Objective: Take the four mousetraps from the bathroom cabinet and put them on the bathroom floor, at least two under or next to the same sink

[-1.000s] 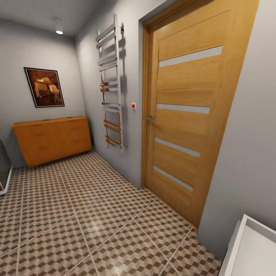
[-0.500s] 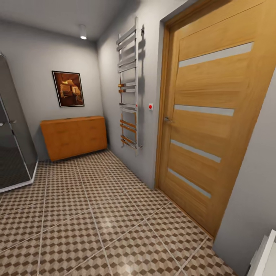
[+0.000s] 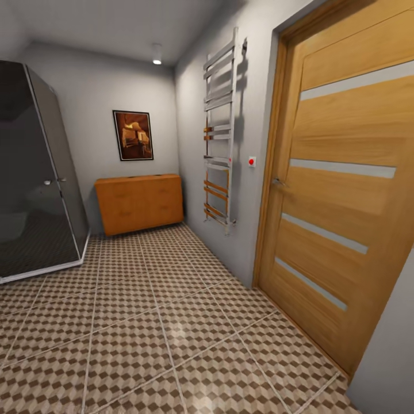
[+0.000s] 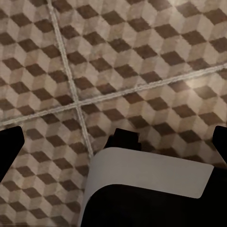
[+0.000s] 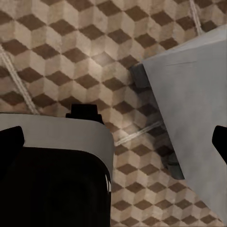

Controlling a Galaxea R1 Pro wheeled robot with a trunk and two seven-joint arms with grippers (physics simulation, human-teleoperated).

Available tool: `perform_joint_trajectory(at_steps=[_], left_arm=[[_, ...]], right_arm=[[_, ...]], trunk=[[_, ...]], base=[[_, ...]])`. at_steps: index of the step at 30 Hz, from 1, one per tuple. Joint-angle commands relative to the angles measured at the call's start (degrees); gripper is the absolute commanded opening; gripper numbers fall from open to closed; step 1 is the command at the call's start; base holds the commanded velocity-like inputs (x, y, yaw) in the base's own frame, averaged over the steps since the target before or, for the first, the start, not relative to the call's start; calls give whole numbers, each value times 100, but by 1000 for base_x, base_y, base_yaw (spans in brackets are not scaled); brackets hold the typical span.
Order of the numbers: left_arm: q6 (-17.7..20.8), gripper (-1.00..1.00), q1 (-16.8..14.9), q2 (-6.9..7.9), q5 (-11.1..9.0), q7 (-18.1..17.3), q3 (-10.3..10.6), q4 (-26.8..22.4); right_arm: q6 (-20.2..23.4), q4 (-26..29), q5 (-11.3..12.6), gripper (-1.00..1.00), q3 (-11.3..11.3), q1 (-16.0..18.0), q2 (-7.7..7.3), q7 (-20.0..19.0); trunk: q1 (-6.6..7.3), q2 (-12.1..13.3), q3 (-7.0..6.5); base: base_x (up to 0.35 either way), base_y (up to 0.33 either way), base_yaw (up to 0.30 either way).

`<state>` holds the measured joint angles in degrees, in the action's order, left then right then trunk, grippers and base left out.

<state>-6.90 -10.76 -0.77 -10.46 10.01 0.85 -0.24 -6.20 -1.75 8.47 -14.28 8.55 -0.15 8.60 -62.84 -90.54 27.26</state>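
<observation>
On your far left stands a dark smoked-glass shower enclosure (image 3: 34, 172) with a pale frame, its base on the cube-patterned brown, beige and white tiled bathroom floor (image 3: 144, 322). Next along, against the grey back wall, you have the low wide orange-brown wooden cabinet (image 3: 139, 203), fronts closed, with a dark-framed picture in brown tones (image 3: 133, 135) hanging above it and 1 small ceiling spotlight (image 3: 156, 57) lit higher up. Moving right, a tall chrome ladder-style towel rail (image 3: 219, 129) is fixed to the side wall, then a small white wall switch with a red dot (image 3: 252, 161) just beside the door frame, then the big light-oak door with 4 frosted strips (image 3: 345, 190), shut, at your right. In your left wrist view the left gripper (image 4: 116, 142) hangs over tile and grout, dark fingertips at both edges, spread wide with nothing between them. In your right wrist view the right gripper (image 5: 116, 137) is likewise spread and holds nothing, above tile and beside a pale grey flat-sided box shape (image 5: 194, 109).
</observation>
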Motion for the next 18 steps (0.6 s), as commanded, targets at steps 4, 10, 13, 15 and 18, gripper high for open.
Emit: perform_joint_trajectory(at_steps=[4, 10, 13, 15, 18], left_arm=[[-22, 100, -5, -2, -44, 10, 12, 6], [-22, 100, -5, -2, -44, 10, 12, 6], [-22, 100, -5, -5, -44, 10, 12, 6], [-22, 100, -5, -7, -44, 10, 12, 6], [-25, 100, -5, -10, -44, 10, 12, 6]], right_arm=[[-39, -18, 59, 100, -49, 7, 11, 2], [-39, -18, 59, 100, -49, 7, 22, 2], [-39, -18, 59, 100, -49, 7, 23, 2], [-39, -18, 59, 100, -49, 7, 23, 2], [-39, -18, 59, 100, -49, 7, 23, 2]], trunk=[[0, -3, -3], [0, -3, -16], [0, -3, -23], [0, -3, -27], [0, -3, -34]], base=[[0, 0, 272], [0, 0, 271], [0, 0, 272], [0, 0, 272], [0, 0, 272]])
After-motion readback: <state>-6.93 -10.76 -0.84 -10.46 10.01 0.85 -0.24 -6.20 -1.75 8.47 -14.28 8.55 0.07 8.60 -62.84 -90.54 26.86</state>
